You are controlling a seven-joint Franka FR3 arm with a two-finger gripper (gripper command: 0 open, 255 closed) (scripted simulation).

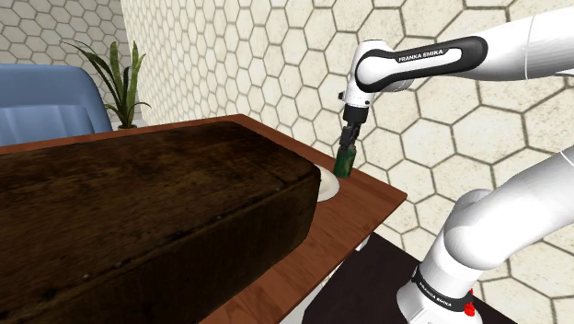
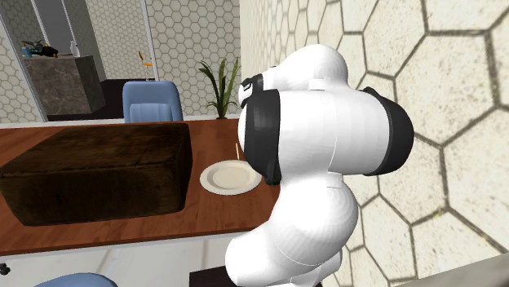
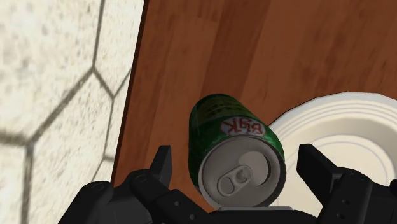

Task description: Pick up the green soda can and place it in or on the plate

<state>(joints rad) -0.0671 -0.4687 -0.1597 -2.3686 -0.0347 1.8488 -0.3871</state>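
The green soda can (image 3: 232, 137) stands upright on the wooden table (image 3: 191, 63), close to the table edge by the hexagon-tiled wall and right beside the white plate (image 3: 343, 133). My gripper (image 3: 240, 168) is open and straddles the can's top; both black fingers (image 3: 162, 167) stand clear of its sides. From the shoulder view the gripper (image 1: 347, 152) points straight down onto the can (image 1: 344, 167), with the plate (image 1: 328, 187) just to that view's left of it. The plate (image 2: 231, 177) also lies on the table in the second exterior view, where my white arm covers the can.
A large dark brown block (image 1: 138, 212) takes up most of the table and hides part of the plate. A blue chair (image 1: 46, 106) and a potted plant (image 1: 120, 83) stand behind the table. The tiled wall (image 1: 276, 55) runs close along the table's edge.
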